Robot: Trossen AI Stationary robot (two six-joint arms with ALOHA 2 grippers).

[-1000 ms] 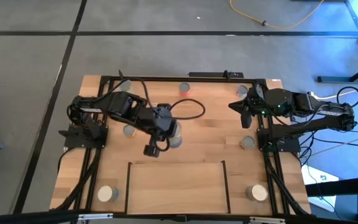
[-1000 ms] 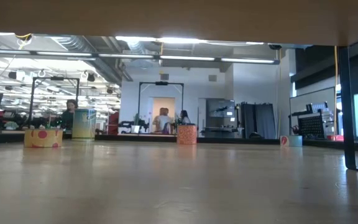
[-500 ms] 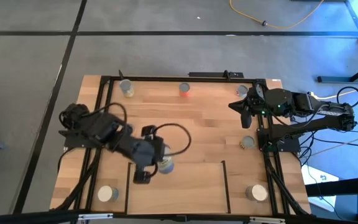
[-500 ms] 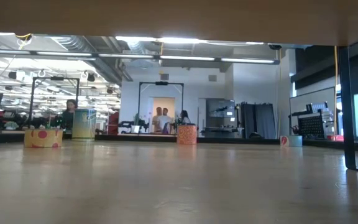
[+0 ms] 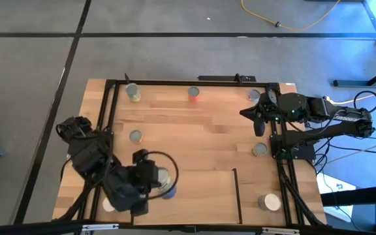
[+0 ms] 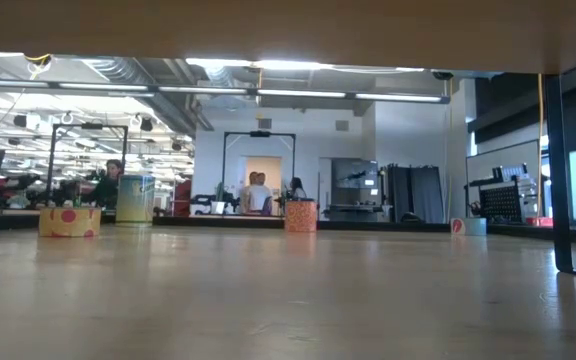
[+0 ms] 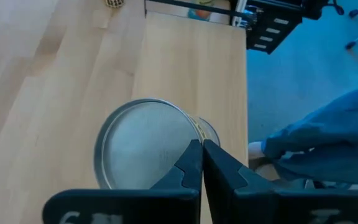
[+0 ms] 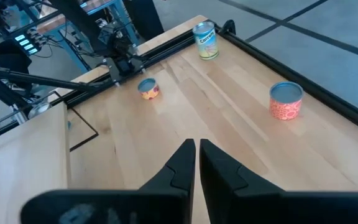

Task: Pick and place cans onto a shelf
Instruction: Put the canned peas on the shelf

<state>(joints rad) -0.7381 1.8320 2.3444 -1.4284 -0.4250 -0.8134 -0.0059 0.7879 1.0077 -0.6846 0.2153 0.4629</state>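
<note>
My left gripper point(image 5: 156, 185) is shut on a grey-topped can point(image 5: 167, 184) over the left part of the light-wood shelf point(image 5: 194, 196), near the table's near edge. The left wrist view shows this can point(image 7: 143, 152) from above. My right gripper point(image 5: 258, 121) is shut and empty at the table's far right; its fingers point(image 8: 184, 163) hang above the bare wood. Other cans stand upright on the table at the far left point(image 5: 132, 92), far middle point(image 5: 194, 93), left point(image 5: 136, 136), right point(image 5: 260, 149) and near right point(image 5: 268, 202). The low view shows neither arm. My left gripper pinches the can's rim point(image 7: 191, 134) on one side, one finger over the grey top and one on the outer wall. The fingers come from above. The can hangs tilted below them; its base is clear of the wood.
Thin black bars point(image 5: 237, 192) edge the shelf. The black table frame point(image 5: 175, 82) runs along the far edge and both sides. A further can point(image 5: 111, 204) is partly hidden by my left arm at the near left. People stand far off in the room point(image 6: 258, 192).
My left gripper has gone from the table's middle toward the near edge and somewhat left, carrying the can along. The can is tilted and now hangs over the shelf's left part. The arm has folded back toward the near left corner.
</note>
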